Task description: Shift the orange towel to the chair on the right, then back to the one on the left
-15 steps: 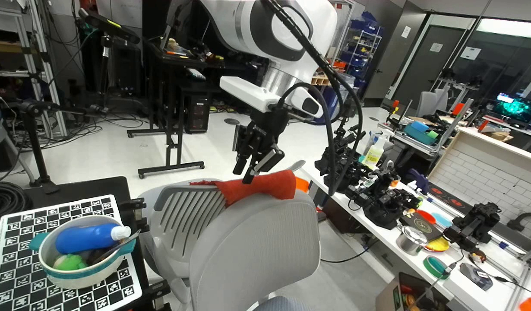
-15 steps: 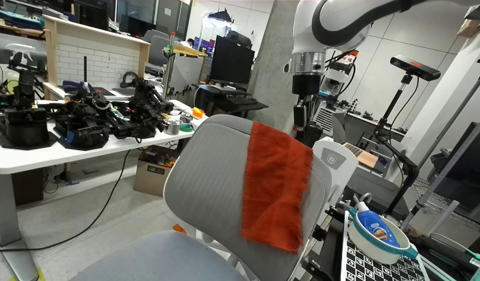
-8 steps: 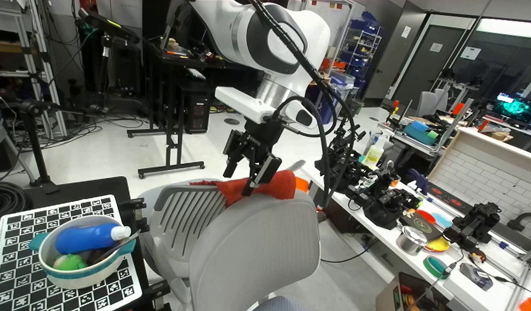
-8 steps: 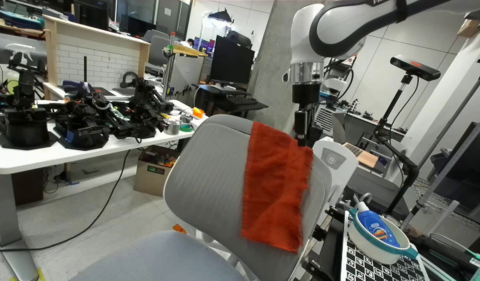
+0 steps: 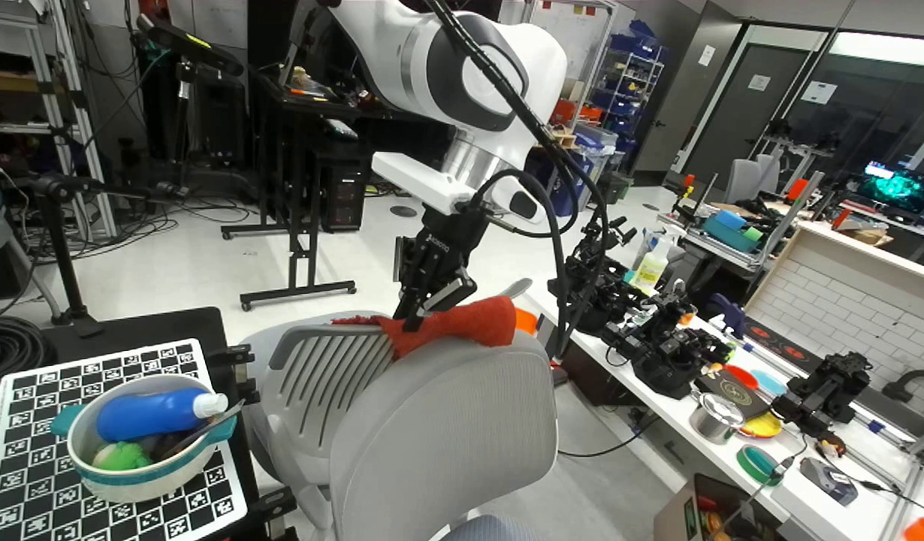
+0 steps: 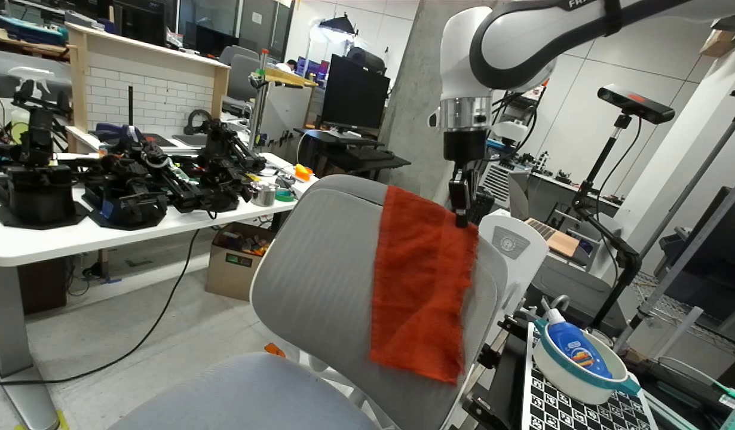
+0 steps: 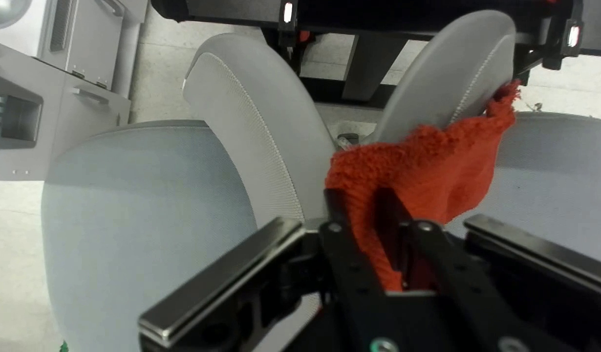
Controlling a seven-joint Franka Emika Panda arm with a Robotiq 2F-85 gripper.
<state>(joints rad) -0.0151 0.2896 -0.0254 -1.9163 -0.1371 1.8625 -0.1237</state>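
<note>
The gripper [image 7: 360,199] stands narrow, pinching the fuzzy-edged orange towel [image 6: 424,286]; beneath it curves a grey, fine-ribbed chair back [image 6: 322,251]

The tool [image 6: 461,218] meets the top of an orange towel [image 6: 424,286] draped over a gray chair [image 6: 319,257].

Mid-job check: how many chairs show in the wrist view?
2. In the wrist view, a gray chair fills the left; a second chair is at the right, with the orange towel draped over it. The gripper hides the lower middle; no third shows.
</note>
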